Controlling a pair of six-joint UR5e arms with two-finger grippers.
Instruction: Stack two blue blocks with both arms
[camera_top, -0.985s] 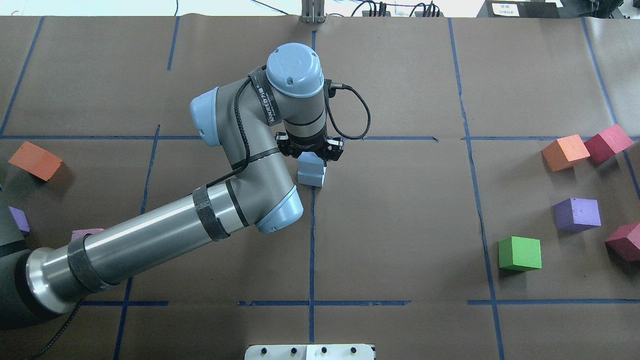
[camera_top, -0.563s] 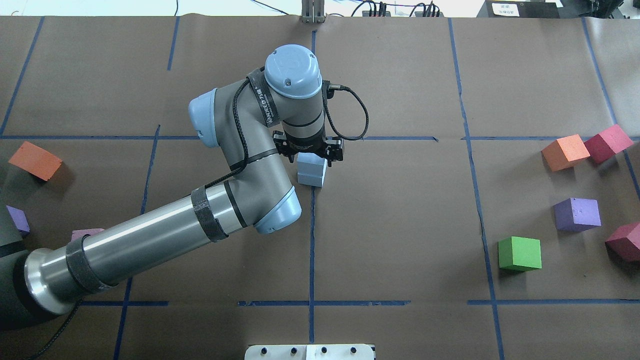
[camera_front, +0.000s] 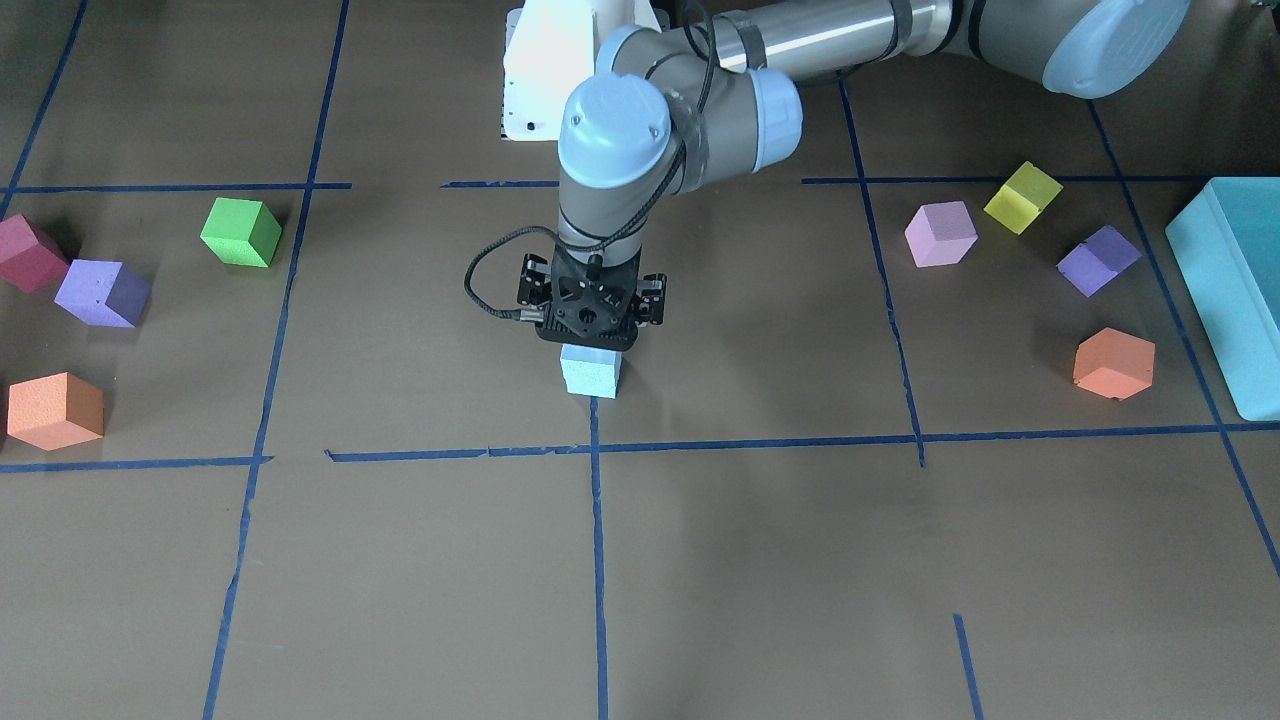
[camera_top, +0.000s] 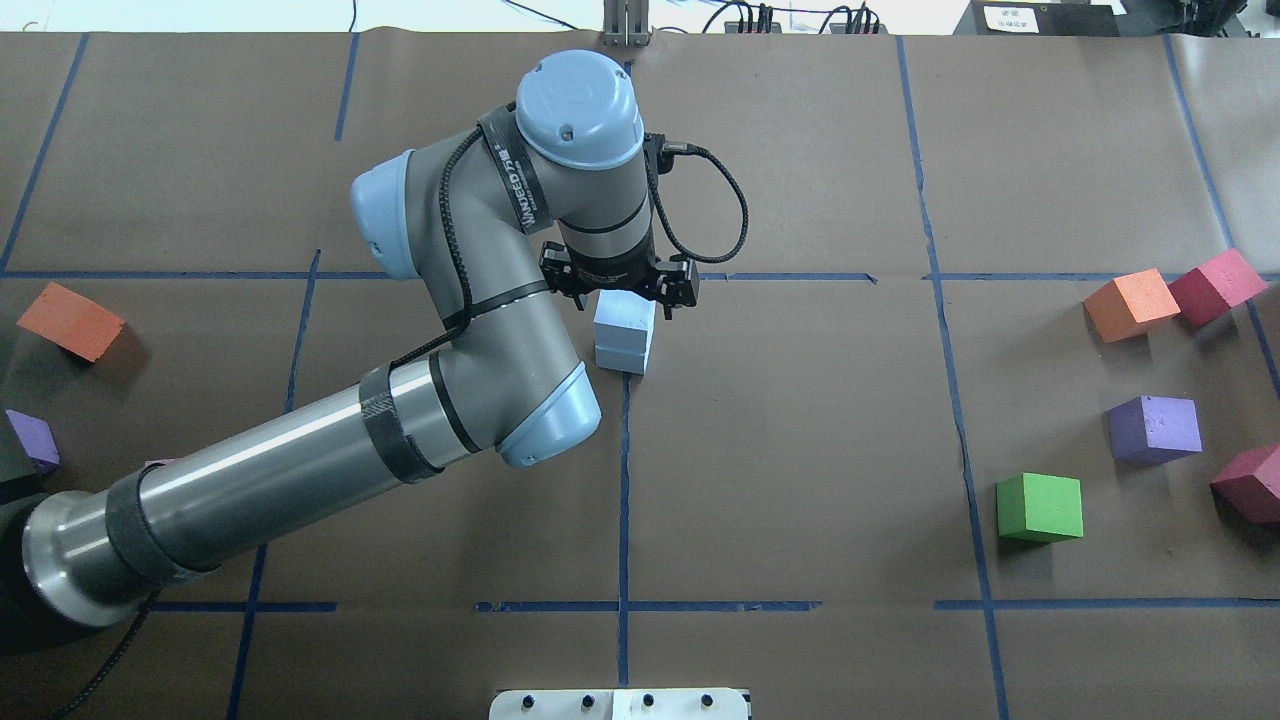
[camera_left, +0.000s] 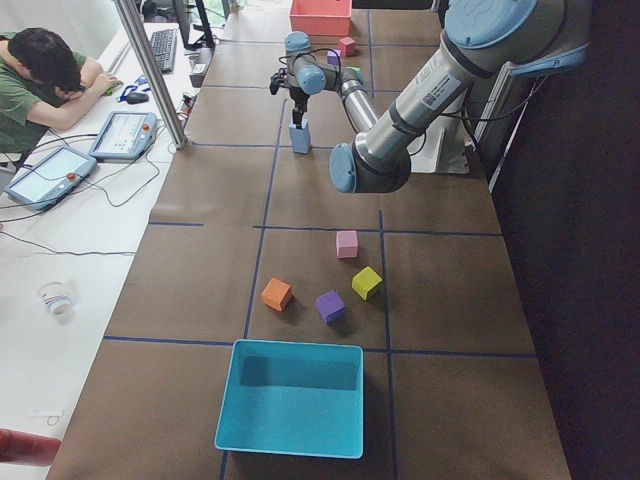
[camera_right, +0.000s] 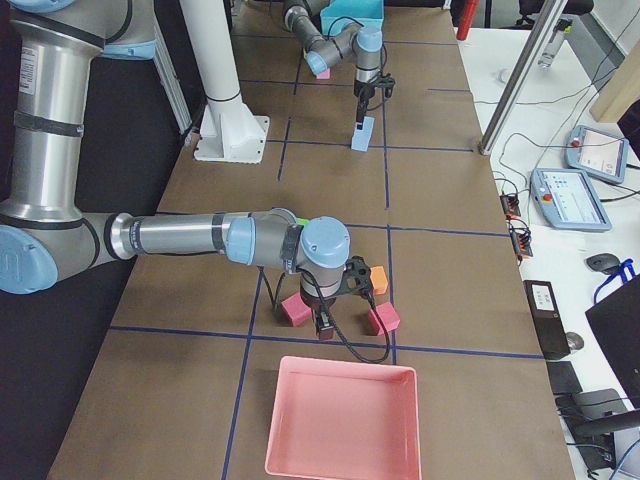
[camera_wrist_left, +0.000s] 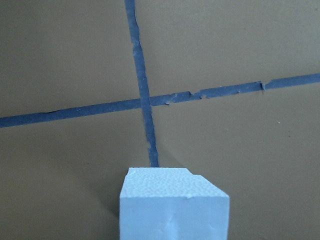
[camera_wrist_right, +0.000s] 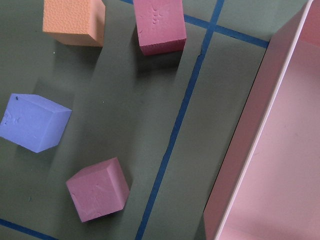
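Note:
The two blue blocks (camera_top: 624, 335) stand stacked one on the other at the table's centre, on a blue tape line. The stack also shows in the front view (camera_front: 590, 372), where its top is hidden by the gripper, and in the left wrist view (camera_wrist_left: 174, 205). My left gripper (camera_top: 622, 288) hangs straight above the stack, open and empty, with no finger touching it. My right gripper (camera_right: 322, 325) hovers high over maroon cubes by a pink tray. It shows only in the exterior right view, so I cannot tell whether it is open or shut.
Orange (camera_top: 1130, 304), maroon (camera_top: 1216, 284), purple (camera_top: 1154, 428) and green (camera_top: 1039, 507) cubes lie at the right. Pink (camera_front: 940, 233), yellow (camera_front: 1022, 197), purple and orange cubes and a teal box (camera_front: 1230, 290) lie on the left arm's side. A pink tray (camera_right: 340, 420) sits near the right gripper.
My left gripper has risen off the stack and its wrist has drawn slightly away from the robot. The two blue blocks stay stacked in place.

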